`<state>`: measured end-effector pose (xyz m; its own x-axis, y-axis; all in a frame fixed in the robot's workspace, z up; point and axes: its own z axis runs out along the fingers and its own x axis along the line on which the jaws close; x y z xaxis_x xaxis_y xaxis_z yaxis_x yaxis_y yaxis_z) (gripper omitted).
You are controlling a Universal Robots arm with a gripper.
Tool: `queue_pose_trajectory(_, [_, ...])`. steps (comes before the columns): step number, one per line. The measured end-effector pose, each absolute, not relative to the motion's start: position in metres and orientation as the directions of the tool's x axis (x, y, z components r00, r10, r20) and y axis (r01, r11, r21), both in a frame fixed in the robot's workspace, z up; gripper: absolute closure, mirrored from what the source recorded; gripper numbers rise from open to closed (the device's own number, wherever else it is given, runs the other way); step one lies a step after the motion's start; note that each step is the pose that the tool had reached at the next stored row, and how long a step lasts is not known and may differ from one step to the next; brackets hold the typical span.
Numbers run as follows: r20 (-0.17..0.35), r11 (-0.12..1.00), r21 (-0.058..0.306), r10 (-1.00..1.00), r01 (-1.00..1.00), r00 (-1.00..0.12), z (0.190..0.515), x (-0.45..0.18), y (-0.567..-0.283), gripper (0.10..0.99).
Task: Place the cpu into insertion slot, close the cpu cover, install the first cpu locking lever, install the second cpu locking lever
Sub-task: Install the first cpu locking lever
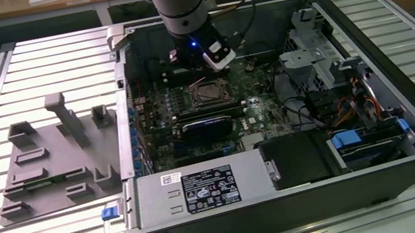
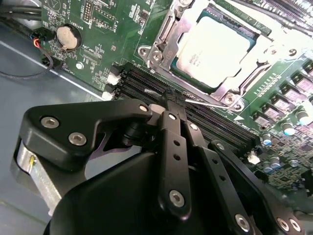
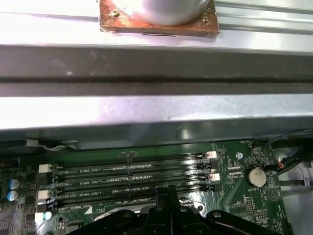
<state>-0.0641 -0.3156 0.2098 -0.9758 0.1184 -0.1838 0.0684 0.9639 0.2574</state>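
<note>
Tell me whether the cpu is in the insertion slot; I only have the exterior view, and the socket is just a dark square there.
Observer: Yes. In the second wrist view the cpu lies in the insertion slot, silver top up.
Operator: And the cover, up or down?
Observer: Down. The cpu cover lies flat as a silver frame around the chip's top.
Operator: Where exactly is the tool tip? The arm blocks it for me.
Observer: The gripper is shut, beside the slot and over the memory slots.
Operator: Anything at the tip?
Observer: A thin wire lever runs right past it along the cover's edge; I cannot tell whether they touch.
</note>
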Motion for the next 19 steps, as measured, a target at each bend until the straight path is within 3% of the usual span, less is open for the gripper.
queue_pose_trajectory(19, [-0.186, 0.955, 0.247, 0.213, 0.164, -0.959, 0.202, -0.0641, -0.3074, 0.98])
